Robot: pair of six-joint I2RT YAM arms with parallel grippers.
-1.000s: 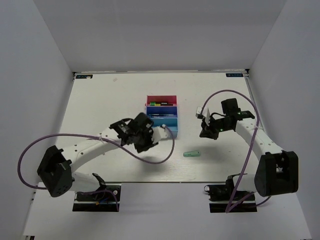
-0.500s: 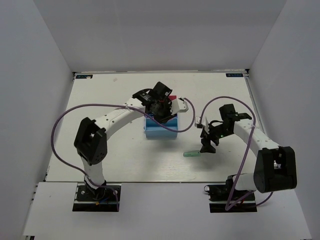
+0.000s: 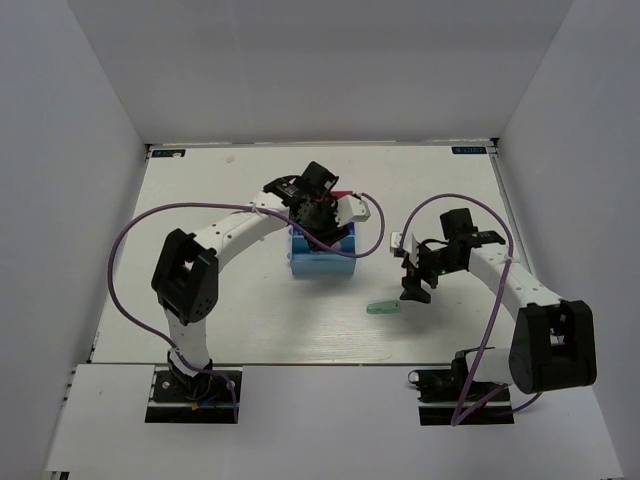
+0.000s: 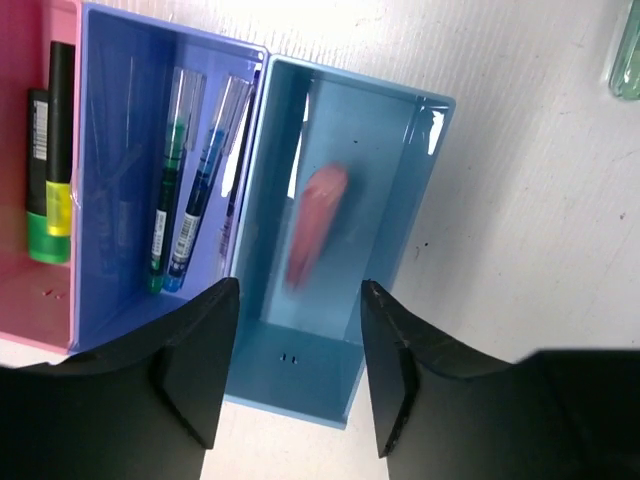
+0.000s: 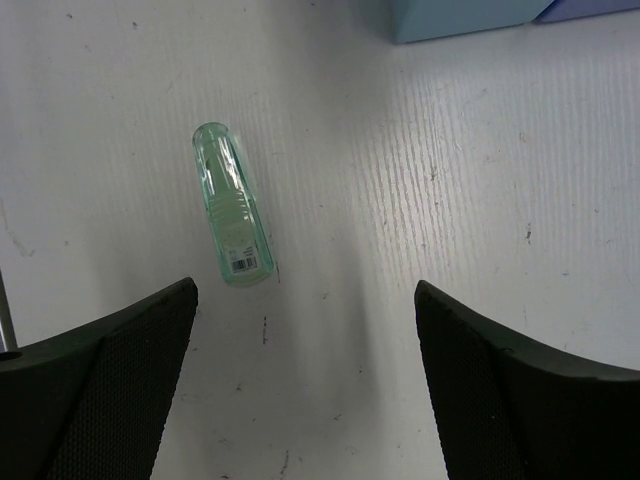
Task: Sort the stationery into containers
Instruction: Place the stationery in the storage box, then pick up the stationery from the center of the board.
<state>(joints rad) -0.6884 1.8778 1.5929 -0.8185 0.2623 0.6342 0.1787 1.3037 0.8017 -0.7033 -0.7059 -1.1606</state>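
The containers show in the left wrist view: a magenta tray (image 4: 30, 300) holding highlighters (image 4: 50, 150), a dark blue tray (image 4: 120, 140) with pens (image 4: 190, 200), and a light blue tray (image 4: 400, 200). A pink capsule piece (image 4: 315, 225), blurred, lies inside the light blue tray. My left gripper (image 4: 298, 370) hovers open above that tray, nothing between its fingers. A mint-green capsule piece (image 5: 232, 205) lies on the table. My right gripper (image 5: 305, 390) is open just above and beside it, not touching. From above, the left gripper (image 3: 322, 215) covers the trays, and the right gripper (image 3: 414, 288) is right of the mint piece (image 3: 384, 308).
White table (image 3: 220, 300) with walls on three sides. The left arm's purple cable (image 3: 370, 230) loops past the trays' right side. The light blue tray's corner (image 5: 460, 15) sits at the top of the right wrist view.
The left arm swung from the table's middle to over the trays, opened, and the pink piece dropped into the light blue tray. The right gripper opened and came down toward the mint piece.
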